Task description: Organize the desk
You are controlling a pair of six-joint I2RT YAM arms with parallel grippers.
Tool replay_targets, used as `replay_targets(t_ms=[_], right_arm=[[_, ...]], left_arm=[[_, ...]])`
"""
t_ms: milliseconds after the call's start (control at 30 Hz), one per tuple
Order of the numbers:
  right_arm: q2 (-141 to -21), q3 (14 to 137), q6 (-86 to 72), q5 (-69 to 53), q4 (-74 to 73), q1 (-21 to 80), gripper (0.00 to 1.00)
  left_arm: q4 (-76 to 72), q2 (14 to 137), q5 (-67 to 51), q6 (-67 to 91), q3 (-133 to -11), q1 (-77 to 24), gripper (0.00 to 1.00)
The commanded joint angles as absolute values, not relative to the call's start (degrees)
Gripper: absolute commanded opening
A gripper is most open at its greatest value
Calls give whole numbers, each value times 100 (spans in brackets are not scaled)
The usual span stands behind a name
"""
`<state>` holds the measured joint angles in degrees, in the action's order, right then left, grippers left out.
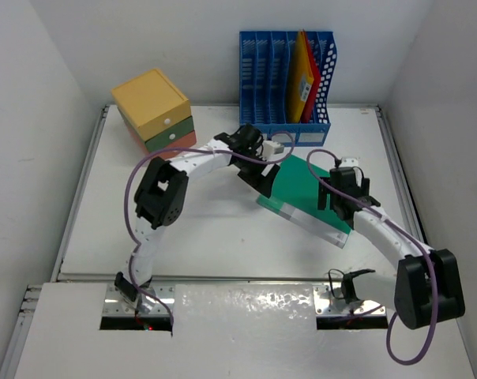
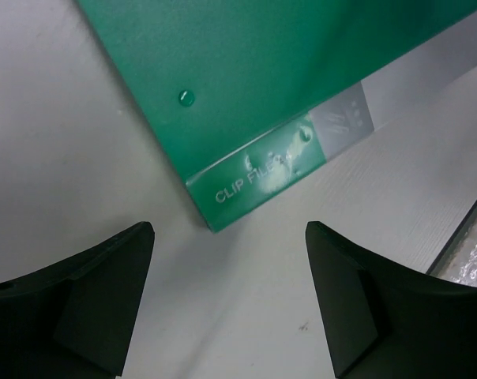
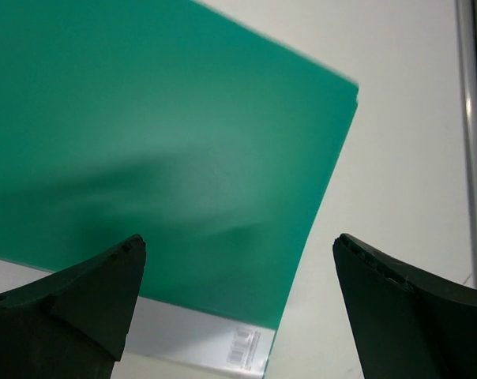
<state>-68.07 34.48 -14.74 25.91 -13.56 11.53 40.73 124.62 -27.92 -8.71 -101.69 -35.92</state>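
The desk (image 1: pixel 207 237) is a white tabletop with metal rails. A green clip file (image 1: pixel 306 189) with a clear strip along one edge lies flat right of centre. My left gripper (image 1: pixel 264 183) is open and empty over the file's left edge. In the left wrist view the file's labelled corner (image 2: pixel 246 170) lies just ahead of the open gripper (image 2: pixel 229 300). My right gripper (image 1: pixel 334 201) is open and empty over the file's right side. In the right wrist view the gripper (image 3: pixel 238 304) straddles the file's edge (image 3: pixel 167 158).
A blue slotted file rack (image 1: pixel 284 79) holding yellow and red folders stands at the back wall. A yellow, green and orange drawer box (image 1: pixel 153 110) stands at the back left. A shiny sheet (image 1: pixel 246 304) covers the near edge between the arm bases.
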Motion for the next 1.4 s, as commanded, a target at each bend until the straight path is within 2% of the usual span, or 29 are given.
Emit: replay_targets(t_ms=[0,333,733,833,933,967,1100,1167,1367], right_arm=[[-6723,3113,-2205,2708,-871,1064,99],[-7119,2549,-2768,2268,-168,800,99],[-7277,2136,-3155,1881,518,809,99],[-7330,1969,-3269,1679,738,809,99],[-7365,1837,-3322,1644,870,809,99],[-7383,1802,-3322,1635,914,809,99],[-7558,1723,-3349,1538,1230,809,99],[-7629,1758,-3340,1433,1257,809,99],[-7612,1661,-3191,1345,1477,809,99]], left_arm=[[4052,12699,-3198,-528,-10687,-3735,76],[3639,13096,-2804,-273,-10459,-3771,73],[3639,13096,-3366,-272,-9897,-3788,70],[3577,13104,-3454,-264,-9774,-3788,64],[3595,13183,-3708,-211,-9826,-3788,53],[3630,13236,-3831,-202,-9852,-3788,43],[3796,13350,-4016,-202,-10045,-3788,19],[3893,13394,-4043,-193,-10195,-3788,0],[3710,13219,-4087,-62,-10213,-3727,0]])
